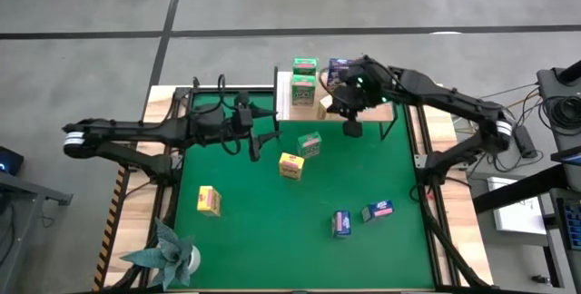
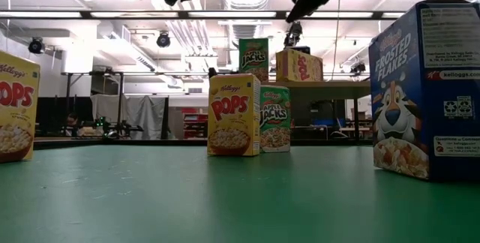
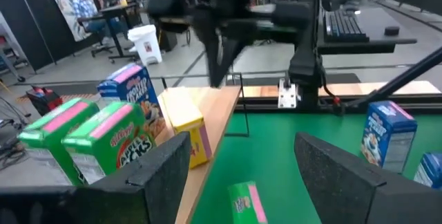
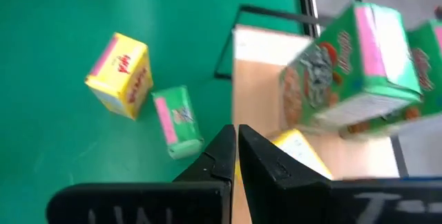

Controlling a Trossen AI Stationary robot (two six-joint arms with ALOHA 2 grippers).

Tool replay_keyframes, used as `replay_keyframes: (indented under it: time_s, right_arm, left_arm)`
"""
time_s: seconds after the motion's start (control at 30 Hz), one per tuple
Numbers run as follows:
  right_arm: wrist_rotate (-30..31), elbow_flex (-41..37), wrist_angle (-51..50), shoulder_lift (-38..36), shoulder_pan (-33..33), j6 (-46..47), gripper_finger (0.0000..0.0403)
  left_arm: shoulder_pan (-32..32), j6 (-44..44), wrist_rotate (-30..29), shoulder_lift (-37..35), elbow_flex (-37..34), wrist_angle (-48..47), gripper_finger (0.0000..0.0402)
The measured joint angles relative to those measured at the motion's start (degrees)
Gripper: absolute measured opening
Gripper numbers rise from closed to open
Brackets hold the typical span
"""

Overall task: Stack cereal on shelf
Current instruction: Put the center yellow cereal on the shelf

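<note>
Green cereal box (image 1: 310, 144) stands on the mat just beside my left gripper (image 1: 261, 142), whose jaws are spread; my right gripper (image 1: 350, 129), pressed together, hangs farther.

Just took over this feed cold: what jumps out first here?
The cereal boxes already on the shelf at the mat's far edge: two green ones, a blue one and a yellow one. The right gripper, shut and empty, hangs just in front; five more boxes dot the green mat.
</note>
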Motion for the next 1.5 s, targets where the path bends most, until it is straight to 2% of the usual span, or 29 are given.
replay_keyframes:
  time_s: [0.13,0.27,0.5,0.67,0.87,1.5]
  right_arm:
    - [0.02,8.1,-8.37,5.15,-2.87,-0.93,0.0037]
    - [-0.3,13.96,-14.05,9.49,-5.2,-2.62,0.0095]
    - [-0.39,18.93,-19.21,15.52,-7.29,-7.38,0.0205]
    - [-0.25,19.74,-19.92,17.27,-7.64,-9.84,0.0251]
    - [0.02,18.67,-19.52,17.31,-7.68,-11.87,0.0271]
    - [1.0,17.95,-18.92,19.14,-7.68,-14.06,0.0264]
  left_arm:
    - [0.0,-0.79,0.0,-0.87,-1.33,0.67,0.0242]
    - [0.0,-0.97,0.0,-0.74,-1.35,0.68,0.0242]
    - [0.07,-0.43,0.0,0.45,-1.35,1.45,0.0242]
    - [0.07,-0.25,0.0,0.83,-1.35,2.08,0.0242]
    - [0.07,-0.21,-0.02,1.38,-1.35,2.62,0.0242]
    - [0.07,-0.37,-0.02,1.38,-1.35,3.22,0.0242]
